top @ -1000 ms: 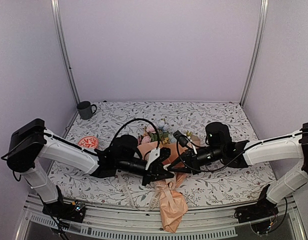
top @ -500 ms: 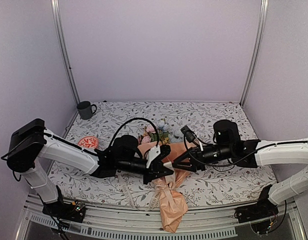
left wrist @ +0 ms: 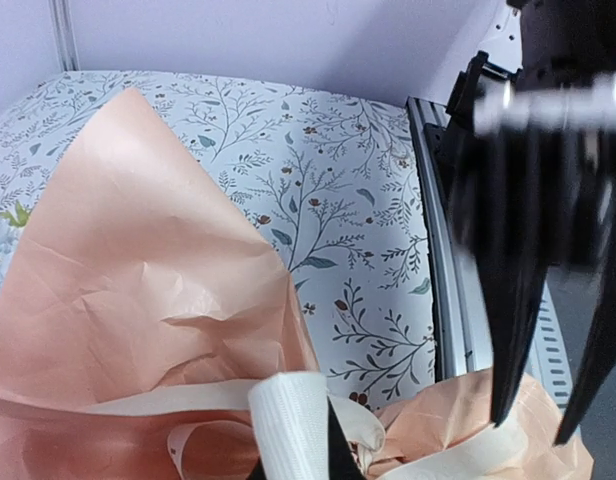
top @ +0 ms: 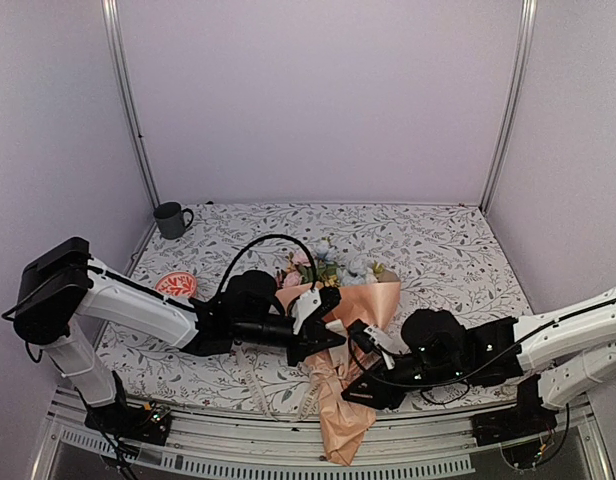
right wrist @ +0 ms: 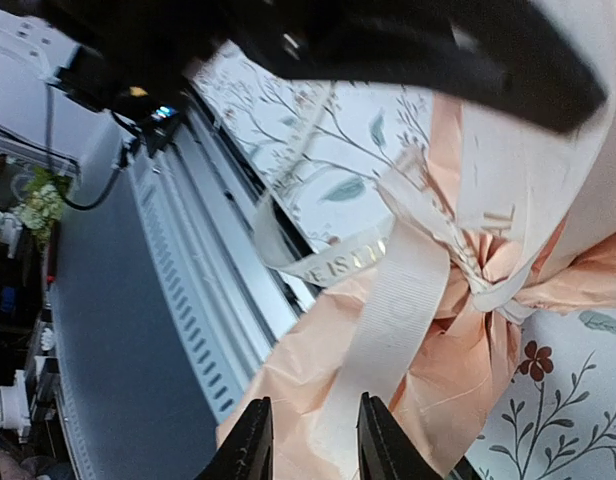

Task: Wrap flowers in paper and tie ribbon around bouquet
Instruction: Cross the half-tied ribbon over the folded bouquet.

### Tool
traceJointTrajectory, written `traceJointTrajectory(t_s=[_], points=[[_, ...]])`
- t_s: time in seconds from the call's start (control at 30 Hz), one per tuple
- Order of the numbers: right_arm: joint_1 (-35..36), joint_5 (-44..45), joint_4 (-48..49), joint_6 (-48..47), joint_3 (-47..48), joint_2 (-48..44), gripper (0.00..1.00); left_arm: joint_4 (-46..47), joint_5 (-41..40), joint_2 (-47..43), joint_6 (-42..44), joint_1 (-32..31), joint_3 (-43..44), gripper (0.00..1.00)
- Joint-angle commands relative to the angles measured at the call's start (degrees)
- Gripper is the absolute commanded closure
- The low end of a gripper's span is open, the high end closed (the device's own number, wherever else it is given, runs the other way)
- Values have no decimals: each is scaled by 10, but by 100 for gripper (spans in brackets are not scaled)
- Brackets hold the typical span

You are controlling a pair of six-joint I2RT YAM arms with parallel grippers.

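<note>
Right gripper (right wrist: pixel 313 440) dropped from the bouquet (top: pixel 353 300) neck to the near edge, jaws apart astride the ribbon (right wrist: pixel 388 310) tail. Left gripper (top: pixel 328 345) stayed closed, apparently pinching ribbon mid-table. Knot unfinished.

- left arm (top: pixel 138 305): white shells, black joints, a black cable (top: pixel 273 240) arching behind the left gripper (top: pixel 336 338).
- right arm (top: pixel 573 325): white shells, black wrist, slim black fingers (right wrist: pixel 250 445).
</note>
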Motion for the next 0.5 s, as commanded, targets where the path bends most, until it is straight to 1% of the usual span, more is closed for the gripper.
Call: traceJointTrajectory(t_s=[0.0,0.17,0.3,0.33,0.4,0.47], points=[[22,59,11,33,29,89,68,-7,-3,-3,-2,2,3,100],[26,59,10,24,45,131,57,-12,-3,-2,-2,1,5,100],[26,49,37,21,41,147,56,-12,-3,-3,-1,1,5,100],[26,47,39,20,43,152,59,-12,-3,-2,-1,1,6,100],[26,53,33,21,46,159,75,-14,-4,-3,0,1,5,100],[26,61,24,22,46,151,88,-17,-4,-5,1,1,5,100]])
